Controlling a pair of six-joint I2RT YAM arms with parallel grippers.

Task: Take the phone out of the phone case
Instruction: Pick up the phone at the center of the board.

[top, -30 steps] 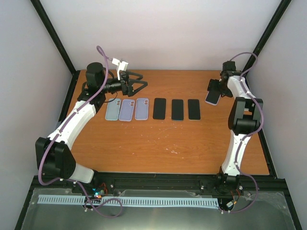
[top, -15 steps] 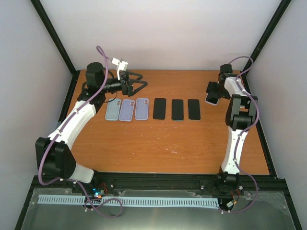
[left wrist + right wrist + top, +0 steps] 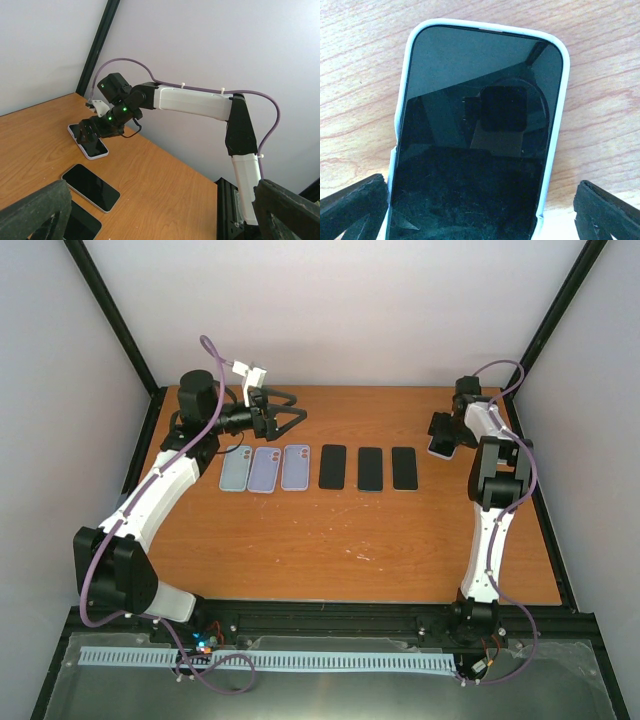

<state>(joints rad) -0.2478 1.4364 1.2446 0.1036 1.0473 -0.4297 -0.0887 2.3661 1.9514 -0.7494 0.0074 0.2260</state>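
The phone has a black screen and sits in a white case, flat on the wooden table at the back right. It also shows in the top view and the left wrist view. My right gripper is open right above it, with one finger off each long side of the case and a gap showing on the right. It appears in the top view. My left gripper is open and empty, held above the back left of the table, well away from the phone.
A row lies across the middle back: three pale blue and lilac cases, then three bare black phones. Two of these phones show in the left wrist view. Black frame posts and white walls stand close behind the right gripper.
The right arm's wrist has drawn slightly left and down over the cased phone, and its elbow has shifted back. The phone and the left arm have not moved.
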